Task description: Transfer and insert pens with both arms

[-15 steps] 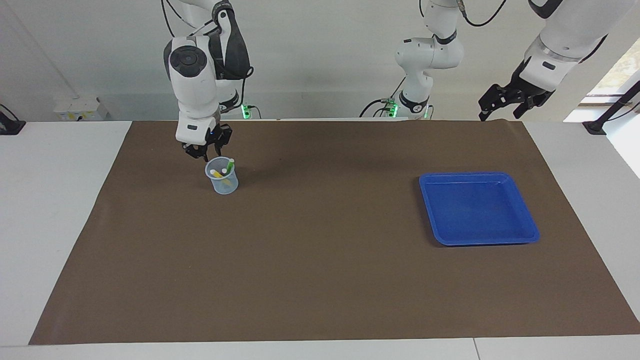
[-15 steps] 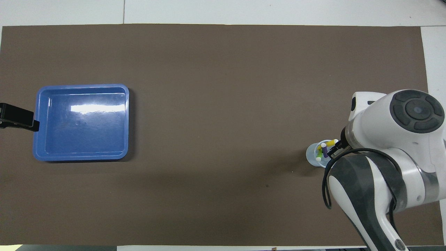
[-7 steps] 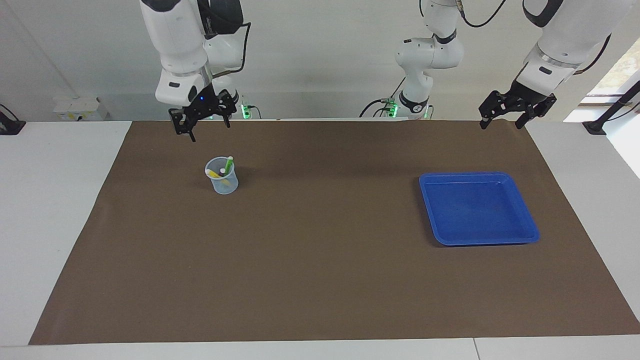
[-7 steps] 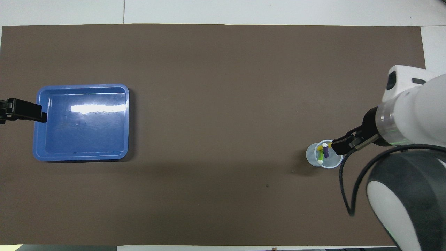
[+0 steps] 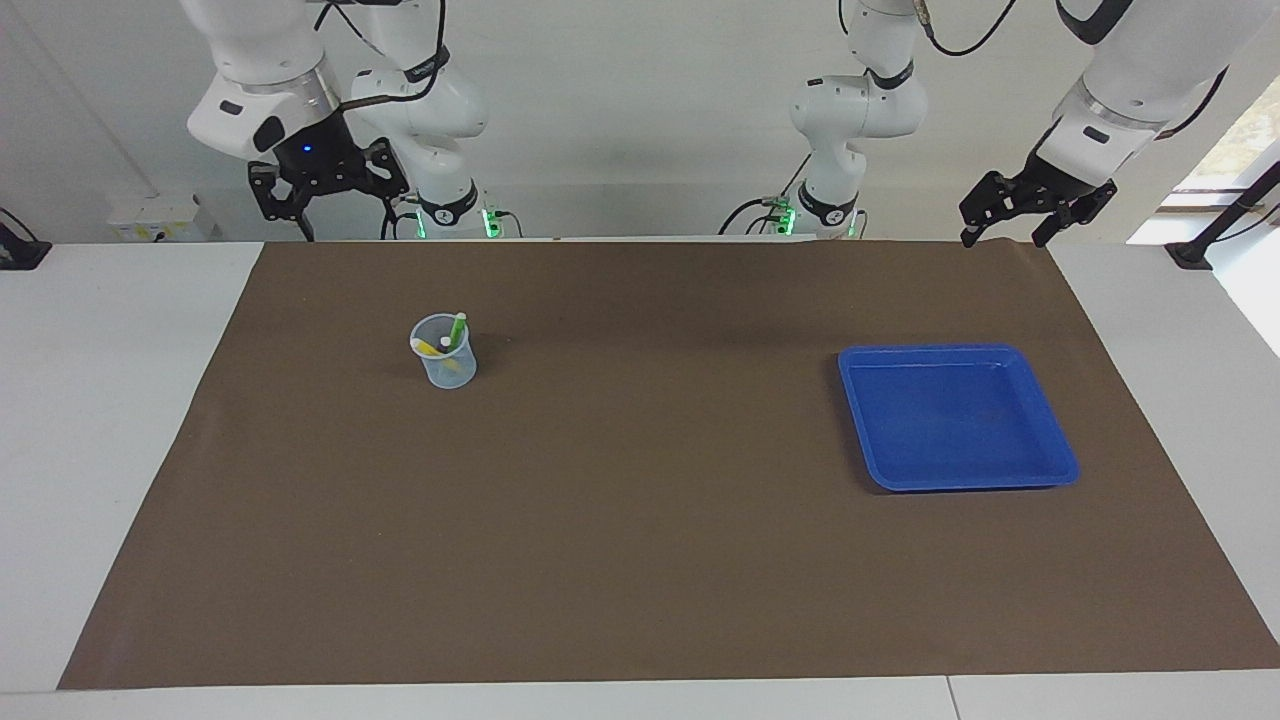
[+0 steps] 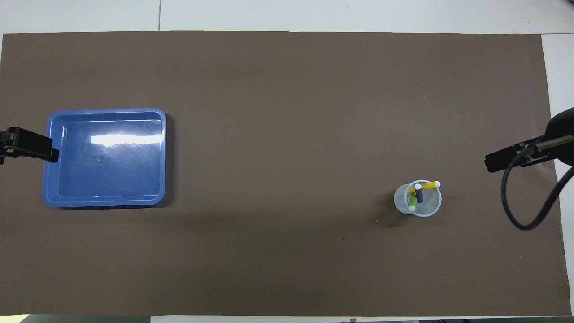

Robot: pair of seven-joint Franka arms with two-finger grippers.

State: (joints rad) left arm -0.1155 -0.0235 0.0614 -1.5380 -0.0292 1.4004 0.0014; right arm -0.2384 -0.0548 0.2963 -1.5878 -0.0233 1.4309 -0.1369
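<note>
A clear plastic cup (image 5: 445,365) (image 6: 423,207) stands on the brown mat toward the right arm's end. The pens sit in it, leaning on its rim: green (image 5: 457,328) (image 6: 411,204), yellow (image 5: 426,347) (image 6: 427,185) and purple (image 6: 419,194). My right gripper (image 5: 335,212) hangs open and empty, high over the mat's edge by its base, well clear of the cup. One of its fingers (image 6: 502,160) shows in the overhead view. My left gripper (image 5: 1003,234) is open and empty, raised over the mat's edge at the left arm's end.
A blue square tray (image 5: 958,481) (image 6: 164,157) with nothing in it lies on the mat (image 5: 640,560) toward the left arm's end. One finger (image 6: 29,150) of the left gripper reaches over the tray's edge in the overhead view. White table surrounds the mat.
My right gripper has opened, risen from just over the cup and drawn back toward its base. The three pens stay in the cup. The left gripper has barely shifted.
</note>
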